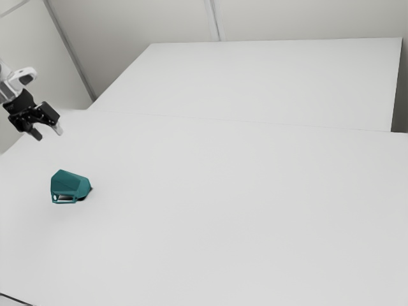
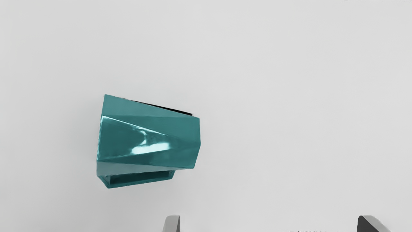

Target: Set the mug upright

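The black gripper [image 1: 48, 133] hangs in the air at the exterior view's left, above the table and apart from the mug. A teal faceted mug [image 1: 69, 184] lies on its side on the tabletop, with its handle toward the exterior view's near edge. From the hand's camera, the mug [image 2: 148, 138] shows its shiny flank and angular handle, the inside hidden. The gripper [image 2: 268, 224] is open there, its two fingertips wide apart with bare table between them, and the mug lies beyond them, off to one finger's side.
The mug rests on a broad white table [image 1: 223, 210]. Behind it stands another white surface [image 1: 268, 83], with pale walls around. A thin dark line [image 1: 14, 299] crosses the exterior view's lower left corner.
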Tool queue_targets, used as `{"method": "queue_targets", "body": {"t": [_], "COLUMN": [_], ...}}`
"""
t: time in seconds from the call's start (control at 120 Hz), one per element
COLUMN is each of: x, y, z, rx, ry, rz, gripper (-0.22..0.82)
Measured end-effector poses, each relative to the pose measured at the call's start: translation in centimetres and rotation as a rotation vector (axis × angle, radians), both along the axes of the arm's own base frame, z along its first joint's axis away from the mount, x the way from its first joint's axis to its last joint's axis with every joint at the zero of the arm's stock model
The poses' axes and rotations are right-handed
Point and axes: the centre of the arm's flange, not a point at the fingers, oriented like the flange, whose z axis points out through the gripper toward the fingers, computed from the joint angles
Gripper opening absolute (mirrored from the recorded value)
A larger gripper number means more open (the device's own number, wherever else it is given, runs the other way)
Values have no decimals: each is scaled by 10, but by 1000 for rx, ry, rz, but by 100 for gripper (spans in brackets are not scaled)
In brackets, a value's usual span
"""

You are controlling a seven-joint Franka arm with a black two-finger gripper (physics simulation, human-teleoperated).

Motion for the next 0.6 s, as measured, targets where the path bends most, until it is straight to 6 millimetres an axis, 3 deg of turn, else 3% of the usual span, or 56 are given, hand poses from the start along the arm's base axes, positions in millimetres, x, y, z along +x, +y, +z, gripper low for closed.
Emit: {"method": "queue_targets", "body": {"t": [0.075, 0.6], "x": [-19, -16], "y": [38, 164], "z": [-11, -102], "rx": [-15, -135], "ry": [-9, -127], "rz": [25, -42], "gripper": [60, 60]}}
